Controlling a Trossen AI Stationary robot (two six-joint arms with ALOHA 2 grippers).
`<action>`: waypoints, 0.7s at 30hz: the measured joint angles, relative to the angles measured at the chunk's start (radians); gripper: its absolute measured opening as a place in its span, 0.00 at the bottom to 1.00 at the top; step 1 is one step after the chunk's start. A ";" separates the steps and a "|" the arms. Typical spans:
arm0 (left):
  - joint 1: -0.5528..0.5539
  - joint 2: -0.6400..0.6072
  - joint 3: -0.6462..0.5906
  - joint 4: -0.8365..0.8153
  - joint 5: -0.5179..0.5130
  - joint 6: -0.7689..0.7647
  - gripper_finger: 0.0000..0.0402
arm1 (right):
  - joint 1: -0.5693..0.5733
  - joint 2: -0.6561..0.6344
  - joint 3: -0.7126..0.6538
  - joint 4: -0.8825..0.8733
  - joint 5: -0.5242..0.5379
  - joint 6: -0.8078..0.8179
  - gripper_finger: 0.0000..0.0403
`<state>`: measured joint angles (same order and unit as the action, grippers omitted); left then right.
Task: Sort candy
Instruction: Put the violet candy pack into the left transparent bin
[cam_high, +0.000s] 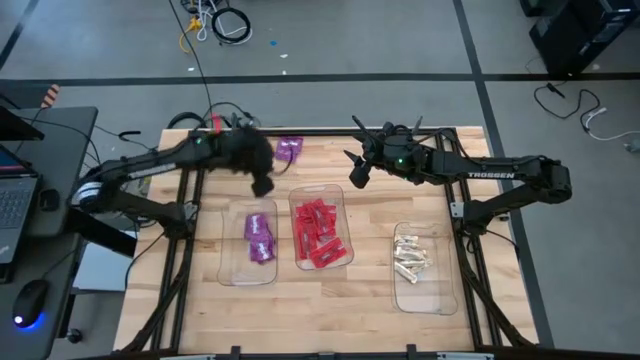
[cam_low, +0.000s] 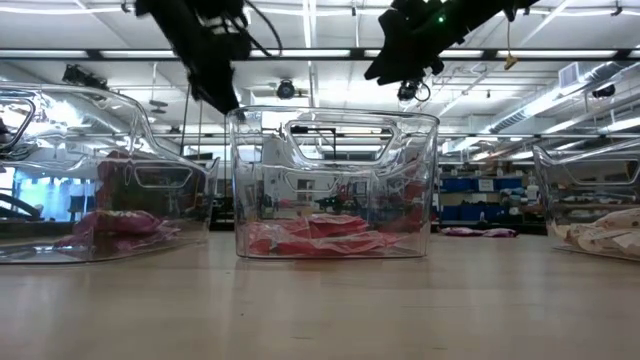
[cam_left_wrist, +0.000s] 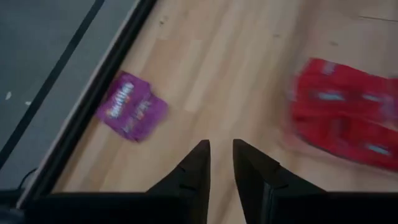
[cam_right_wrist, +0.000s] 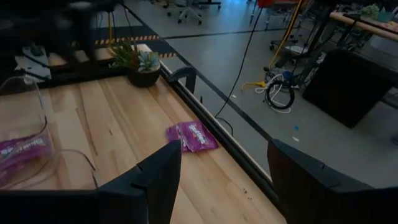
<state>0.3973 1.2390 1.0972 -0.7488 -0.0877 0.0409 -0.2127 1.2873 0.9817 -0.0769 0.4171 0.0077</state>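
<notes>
Wooden table (cam_high: 330, 300), high view: purple packets (cam_high: 260, 238), red packets (cam_high: 320, 235) and cream pieces (cam_high: 411, 257) fill three bins; one purple packet (cam_high: 289, 150) lies loose near the far edge. Left wrist view: left end effector (cam_left_wrist: 221, 163) empty, narrowly parted. Right wrist view: right end effector (cam_right_wrist: 224, 171) wide open, empty.

Lab hall: ceiling strip lights (cam_low: 300, 55), floor cables (cam_high: 215, 22), office chairs (cam_right_wrist: 193, 9).

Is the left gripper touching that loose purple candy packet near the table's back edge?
Apart. The left wrist view shows bare wood between the left gripper and the purple packet.
</notes>
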 joint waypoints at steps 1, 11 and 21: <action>0.040 0.024 0.000 0.026 0.027 0.032 0.17 | 0.000 0.000 0.000 -0.003 0.000 0.000 0.56; 0.280 0.327 0.000 0.292 0.093 0.140 0.25 | 0.000 0.000 0.000 -0.008 0.000 0.000 0.56; 0.375 0.564 0.084 0.393 0.196 0.106 0.40 | 0.000 0.000 0.000 -0.008 0.000 -0.001 0.56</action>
<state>0.7719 1.8031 1.1817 -0.3559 0.1087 0.1468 -0.2127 1.2873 0.9817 -0.0849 0.4171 0.0066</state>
